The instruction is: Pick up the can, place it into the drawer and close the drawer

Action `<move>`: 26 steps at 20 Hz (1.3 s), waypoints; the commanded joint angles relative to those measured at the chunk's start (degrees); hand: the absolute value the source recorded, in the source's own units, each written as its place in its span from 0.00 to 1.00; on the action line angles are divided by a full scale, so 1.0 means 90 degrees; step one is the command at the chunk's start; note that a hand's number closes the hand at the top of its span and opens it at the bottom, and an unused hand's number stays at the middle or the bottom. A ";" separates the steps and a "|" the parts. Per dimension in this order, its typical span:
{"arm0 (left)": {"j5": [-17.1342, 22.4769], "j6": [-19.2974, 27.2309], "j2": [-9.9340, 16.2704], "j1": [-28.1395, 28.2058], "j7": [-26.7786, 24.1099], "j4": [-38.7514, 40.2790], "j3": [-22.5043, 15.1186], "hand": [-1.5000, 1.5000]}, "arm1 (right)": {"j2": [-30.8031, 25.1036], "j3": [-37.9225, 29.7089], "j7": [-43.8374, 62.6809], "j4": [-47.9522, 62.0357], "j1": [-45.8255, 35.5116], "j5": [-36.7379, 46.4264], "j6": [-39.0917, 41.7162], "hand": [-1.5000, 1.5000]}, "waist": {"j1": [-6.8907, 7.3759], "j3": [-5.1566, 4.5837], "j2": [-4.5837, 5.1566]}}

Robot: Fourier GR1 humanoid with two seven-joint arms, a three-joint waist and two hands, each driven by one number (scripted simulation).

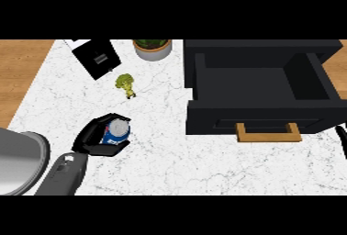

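Grasping one can [117, 131]: left robot hand [93, 137] curled round it | one drawer [261, 87] open | one broccoli [125, 84]

Light falls evenly and brightly across the white marbled worktop [203, 160] — no glare and no hot spots on it. Shadows are faint; only a small soft one sits under the broccoli [125, 85]. The open black drawer [261, 92] reads as flat dark planes — its inside barely shaded lighter than its front.
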 commanded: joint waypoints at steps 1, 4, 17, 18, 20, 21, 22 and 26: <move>0.0195 -0.0156 -0.0250 -0.0078 0.0270 -0.0248 -0.0032 1.00 | 0.0084 0.0071 -0.0174 -0.0168 0.0353 -0.0029 0.0132 0.00 | -0.0005 -0.0001 -0.0002; 0.0424 -0.0359 -0.0279 0.0070 0.0675 -0.0755 -0.0033 1.00 | -0.0064 -0.0370 -0.0388 0.0439 -0.0016 -0.0222 0.0170 0.00 | 0.0019 0.0001 -0.0003; 0.1242 0.2000 -0.0592 0.0381 0.1641 -0.2195 0.1240 1.00 | -0.0142 -0.0383 -0.0345 0.0012 0.0532 -0.0475 0.0260 0.00 | 0.0053 0.0006 -0.0028; 0.1166 0.2008 -0.0688 0.0644 0.1637 -0.2602 0.1027 1.00 | 0.0066 -0.0074 -0.0349 0.0001 0.0361 -0.0128 0.0090 0.00 | 0.0068 0.0003 -0.0018; 0.1180 0.2278 -0.0851 0.0505 0.2247 -0.3245 0.0849 1.00 | -0.0012 -0.0197 -0.0060 -0.0101 0.0093 -0.0339 -0.0003 0.00 | 0.0055 0.0002 -0.0015; 0.1227 0.2270 -0.1066 0.0940 0.2493 -0.3802 0.0595 1.00 | -0.0047 -0.0169 0.0177 -0.0207 0.0003 -0.0322 -0.0046 0.00 | 0.0063 0.0001 -0.0016; 0.1148 0.2352 -0.1052 0.0712 0.2791 -0.3949 0.0484 1.00 | 0.0083 -0.0072 -0.0457 0.0194 0.0189 0.0016 0.0058 0.00 | 0.0047 0.0002 -0.0012; 0.1189 0.3032 -0.1079 0.0436 0.2797 -0.4098 -0.0285 1.00 | 0.0085 -0.0029 -0.0175 -0.0334 0.0516 -0.0236 0.0212 0.00 | -0.0006 -0.0001 -0.0007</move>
